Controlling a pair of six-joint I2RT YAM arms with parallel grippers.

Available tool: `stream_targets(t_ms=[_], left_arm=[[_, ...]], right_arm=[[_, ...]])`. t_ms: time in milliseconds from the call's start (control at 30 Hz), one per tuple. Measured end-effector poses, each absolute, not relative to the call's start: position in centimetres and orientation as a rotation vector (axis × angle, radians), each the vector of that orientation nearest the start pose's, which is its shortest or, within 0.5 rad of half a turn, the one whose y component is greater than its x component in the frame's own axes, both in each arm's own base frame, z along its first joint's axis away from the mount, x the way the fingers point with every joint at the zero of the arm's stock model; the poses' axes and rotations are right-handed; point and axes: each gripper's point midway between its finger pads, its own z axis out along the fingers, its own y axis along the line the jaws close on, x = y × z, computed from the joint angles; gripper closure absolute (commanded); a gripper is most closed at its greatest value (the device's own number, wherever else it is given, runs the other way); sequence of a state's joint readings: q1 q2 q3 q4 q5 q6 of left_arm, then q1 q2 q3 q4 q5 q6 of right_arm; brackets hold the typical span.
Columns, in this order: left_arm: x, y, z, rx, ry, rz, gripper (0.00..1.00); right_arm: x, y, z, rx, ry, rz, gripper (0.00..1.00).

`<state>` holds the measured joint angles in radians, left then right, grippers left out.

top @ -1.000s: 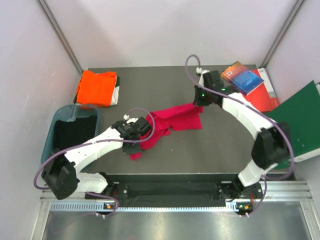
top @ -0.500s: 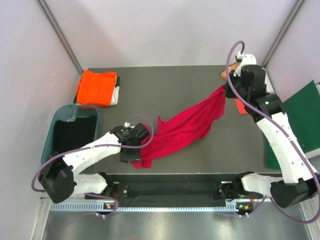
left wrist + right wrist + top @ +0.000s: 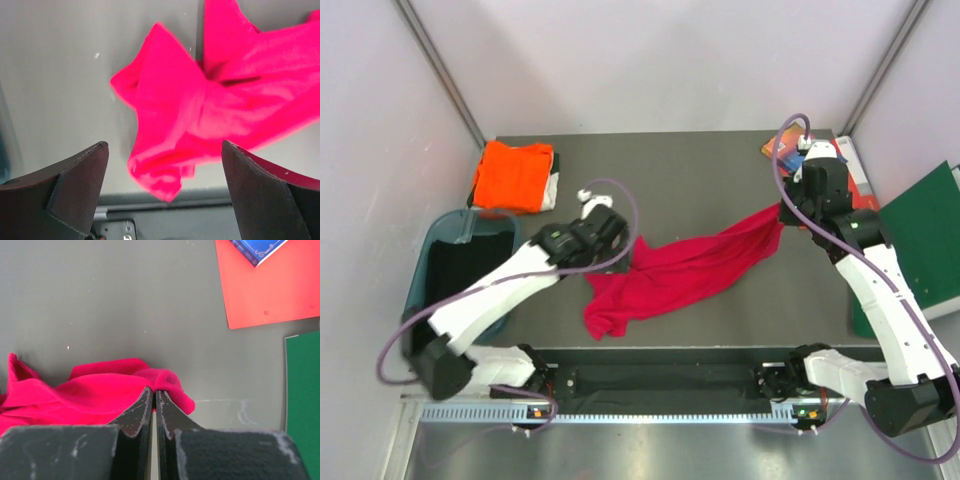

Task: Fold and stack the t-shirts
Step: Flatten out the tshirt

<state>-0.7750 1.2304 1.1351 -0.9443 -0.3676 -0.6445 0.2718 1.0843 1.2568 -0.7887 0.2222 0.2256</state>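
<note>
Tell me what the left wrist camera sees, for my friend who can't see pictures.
A crumpled crimson-red t-shirt lies on a grey table, seen from above. The left gripper is open over it and holds nothing, with its two dark fingers wide apart at the bottom corners.

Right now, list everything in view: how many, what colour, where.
crimson t-shirt: one, crimson, unfolded across the table's middle
orange t-shirt: one, orange, folded, far left corner
bin: one, teal, table's left edge
red book: one, red, far right corner
blue book: one, blue, overlapping the red book
binder: one, green, right side
table: one, dark grey, under the shirts
left gripper: one, black, open above the crimson t-shirt
right gripper: one, black, shut on the crimson t-shirt's right end
</note>
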Motion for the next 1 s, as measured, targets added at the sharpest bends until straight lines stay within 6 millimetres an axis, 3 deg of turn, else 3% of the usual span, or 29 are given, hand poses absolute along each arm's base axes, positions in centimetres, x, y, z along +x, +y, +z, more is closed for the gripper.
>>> stream_targets(t_ms=[67, 167, 300, 333, 367, 400, 567, 767, 867, 1000], left_arm=[[24.3, -18.0, 15.4, 0.078, 2.540, -0.031, 0.01], [25.5, -19.0, 11.4, 0.146, 2.625, 0.084, 0.01], [25.8, -18.6, 8.0, 0.183, 2.704, 0.193, 0.01], [26.1, -18.4, 7.7, 0.175, 2.712, 0.204, 0.36], [26.5, -18.2, 7.5, 0.160, 2.718, 0.213, 0.81], [26.9, -18.1, 7.4, 0.135, 2.719, 0.217, 1.00], [29.6, -16.6, 7.7, 0.046, 2.697, 0.270, 1.00], [32.8, -13.6, 11.8, -0.105, 2.577, 0.323, 1.00], [32.4, -11.5, 15.2, -0.182, 2.504, 0.327, 1.00], [30.2, -9.6, 19.8, -0.275, 2.399, 0.241, 1.00]], right_arm=[[30.2, 5.5, 26.9, 0.079, 2.175, 0.050, 1.00], [30.2, 5.7, 26.6, 0.088, 2.180, 0.065, 1.00], [30.2, 6.0, 26.5, 0.092, 2.180, 0.087, 1.00], [30.3, 6.1, 26.5, 0.091, 2.180, 0.094, 1.00], [30.3, 6.2, 26.5, 0.090, 2.180, 0.098, 1.00], [30.2, 6.2, 26.5, 0.088, 2.181, 0.102, 1.00], [30.2, 6.5, 26.4, 0.085, 2.185, 0.123, 1.00], [30.4, 6.6, 26.1, 0.082, 2.195, 0.119, 1.00], [30.5, 6.2, 26.1, 0.089, 2.194, 0.092, 1.00], [30.5, 4.6, 25.5, 0.134, 2.199, 0.048, 1.00]])
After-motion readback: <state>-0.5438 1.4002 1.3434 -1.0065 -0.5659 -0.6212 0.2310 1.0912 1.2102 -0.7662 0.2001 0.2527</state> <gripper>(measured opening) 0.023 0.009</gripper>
